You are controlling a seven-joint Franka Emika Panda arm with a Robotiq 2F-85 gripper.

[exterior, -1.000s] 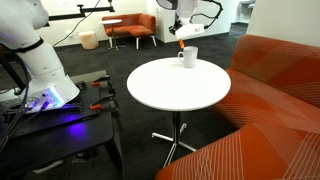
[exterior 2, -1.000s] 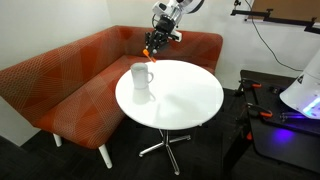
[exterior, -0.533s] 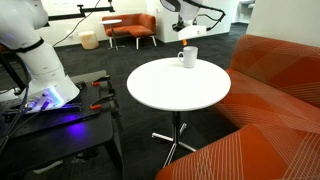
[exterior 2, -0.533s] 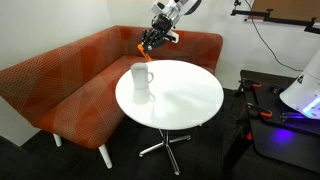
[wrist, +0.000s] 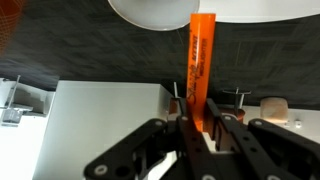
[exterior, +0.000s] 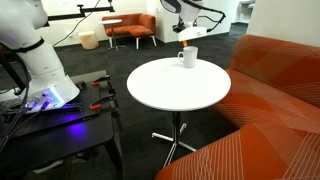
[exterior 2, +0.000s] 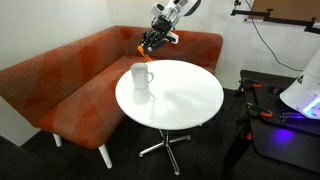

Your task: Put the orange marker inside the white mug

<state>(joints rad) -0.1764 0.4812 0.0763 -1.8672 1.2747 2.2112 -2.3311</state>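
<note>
Up above the white mug (exterior 2: 140, 77) | gripper (exterior 2: 150, 40) clamped on the orange marker (wrist: 198, 70), held airborne | mug upright near the round table's (exterior 2: 190, 105) rim (handle visible) | orange sofa (exterior 2: 60, 80) curves close behind.

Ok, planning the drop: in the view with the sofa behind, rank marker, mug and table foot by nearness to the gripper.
1. Orange marker, held in the gripper.
2. White mug, below it on the table.
3. Table foot, far below.
</note>
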